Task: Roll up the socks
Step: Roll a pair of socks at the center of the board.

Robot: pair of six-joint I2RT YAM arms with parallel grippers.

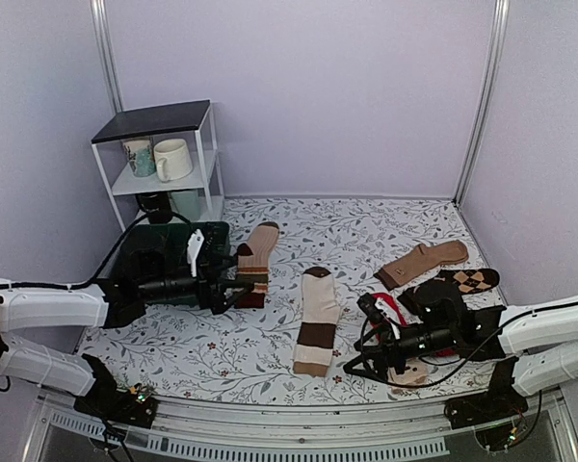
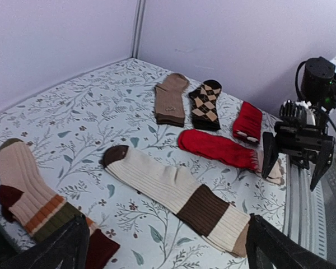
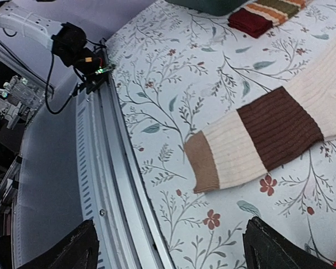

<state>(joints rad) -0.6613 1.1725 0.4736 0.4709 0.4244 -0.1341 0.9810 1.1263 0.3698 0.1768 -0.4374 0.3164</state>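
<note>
**Socks await rolling.** A cream-white sock (image 1: 317, 322) with a wide dark brown band lies flat and unrolled in the middle of the flower-printed surface (image 1: 222, 346). Its tan cuff points toward the near edge and its dark toe points away, with one robot arm poised on either side.

The left fingers (image 2: 67, 246) are spread wide and hold nothing. They hover well up beside a tan striped sock (image 1: 255, 252), to the left of the cream one. The right fingers (image 3: 61, 252) are likewise splayed and empty, aimed at the cuff end from just to its right, with the red socks (image 1: 393, 310) close by that arm.

A brown sock (image 1: 424, 260) and an argyle sock (image 1: 467, 280) lie farther back on the right, and a white shelf (image 1: 159, 120) holding mugs stands in the far left corner. No view shows whether a second cream sock lies under the first.

By the look of things the job is at its opening step, the approach, with no fold or roll yet made. The next move seems to call for one arm to drop to the cuff, the end closest to the right arm. It would pinch the fabric up off the cloth and turn it over toward the toe, while the other arm pins the sock so it does not slide.
</note>
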